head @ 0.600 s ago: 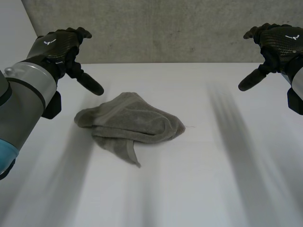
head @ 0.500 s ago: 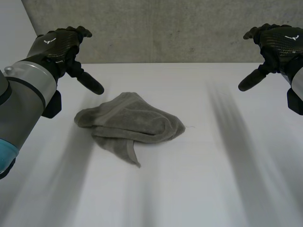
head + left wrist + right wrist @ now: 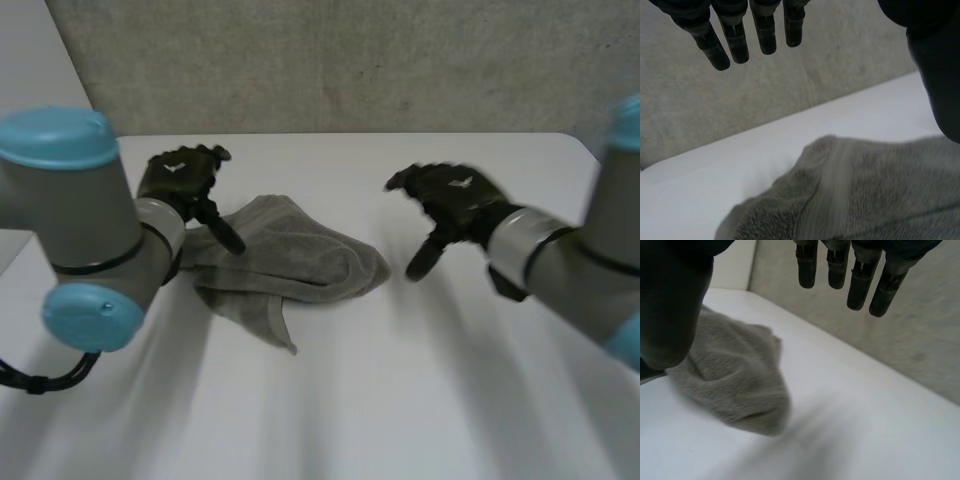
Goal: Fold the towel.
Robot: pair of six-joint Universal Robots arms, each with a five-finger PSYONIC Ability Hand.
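Grey towel (image 3: 290, 262) lies crumpled left of centre on the white table (image 3: 420, 400). The left hand (image 3: 183, 180) hovers open and empty at its far-left edge, thumb not touching. The right hand (image 3: 452, 200), fingers spread and holding nothing, hangs just right of it. A concrete wall (image 3: 350, 60) stands beyond the table's far edge.

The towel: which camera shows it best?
The head view: the whole crumpled towel shows there, lying on the white table. The left wrist view gives one banded edge close up. The right wrist view gives one bunched end.
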